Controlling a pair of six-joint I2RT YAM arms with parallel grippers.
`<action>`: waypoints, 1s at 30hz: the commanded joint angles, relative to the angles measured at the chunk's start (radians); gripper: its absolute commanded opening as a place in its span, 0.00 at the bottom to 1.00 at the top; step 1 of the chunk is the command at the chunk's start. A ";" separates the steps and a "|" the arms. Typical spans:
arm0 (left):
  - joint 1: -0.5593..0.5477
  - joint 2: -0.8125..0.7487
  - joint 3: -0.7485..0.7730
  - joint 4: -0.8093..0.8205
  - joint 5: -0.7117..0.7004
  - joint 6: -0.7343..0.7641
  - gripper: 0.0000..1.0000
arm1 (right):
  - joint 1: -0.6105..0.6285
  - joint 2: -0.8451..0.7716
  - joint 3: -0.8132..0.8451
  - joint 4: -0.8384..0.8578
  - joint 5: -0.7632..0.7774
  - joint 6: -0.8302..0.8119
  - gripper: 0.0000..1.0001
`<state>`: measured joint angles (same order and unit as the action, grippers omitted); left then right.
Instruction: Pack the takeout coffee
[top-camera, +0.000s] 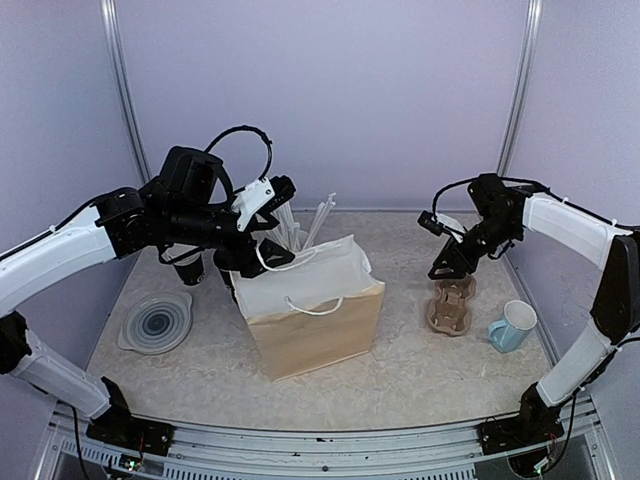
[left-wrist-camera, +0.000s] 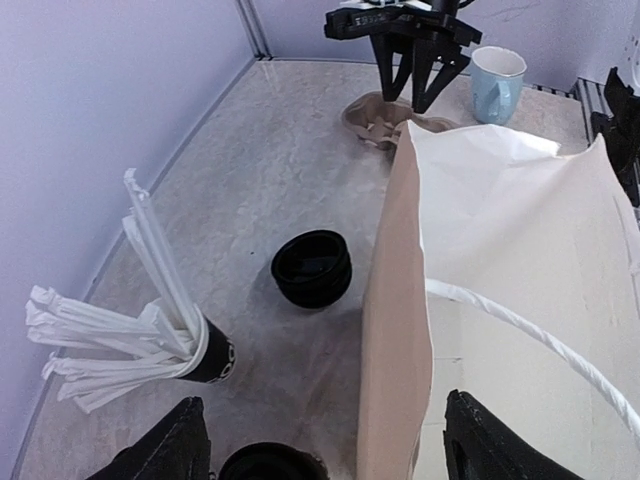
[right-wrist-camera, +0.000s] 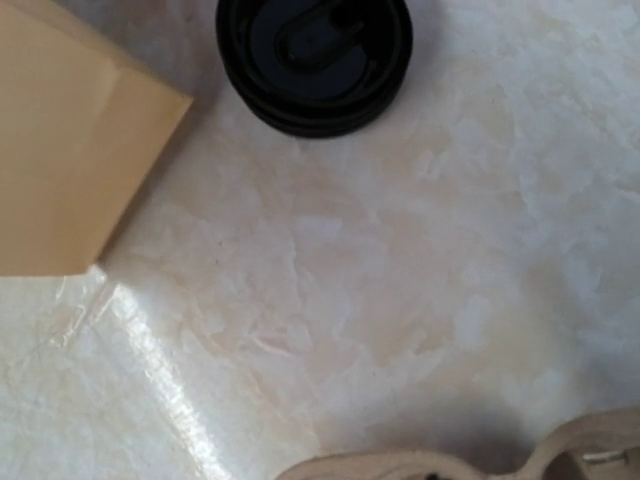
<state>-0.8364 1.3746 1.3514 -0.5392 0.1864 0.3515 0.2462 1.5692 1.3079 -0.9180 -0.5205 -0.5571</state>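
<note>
Straddling the takeout coffee (left-wrist-camera: 270, 463) at the frame's bottom edge, left gripper (left-wrist-camera: 325, 420) jaws stand released; paper bag (left-wrist-camera: 395, 330) just right of it. Top centre, right gripper (left-wrist-camera: 412, 85): jaws parted, empty.

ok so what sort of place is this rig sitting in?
Most likely a lab test cell staged as a coffee takeout counter: plain panel walls around a marble-look table, with a paper bag, a pulp cup carrier and a cup of wrapped straws as props.
</note>
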 joint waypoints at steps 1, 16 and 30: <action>-0.006 -0.038 -0.013 0.009 -0.178 0.017 0.79 | -0.005 -0.001 0.041 -0.015 -0.043 0.008 0.44; -0.181 0.134 0.035 0.059 -0.485 0.092 0.99 | 0.124 -0.056 0.188 -0.011 -0.136 -0.011 0.44; -0.079 -0.058 -0.034 0.183 -0.300 -0.060 0.99 | 0.456 0.149 0.539 0.061 -0.128 -0.175 0.42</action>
<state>-0.9535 1.3499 1.3499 -0.4145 -0.1871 0.3546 0.6647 1.6505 1.8439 -0.8375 -0.6220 -0.6388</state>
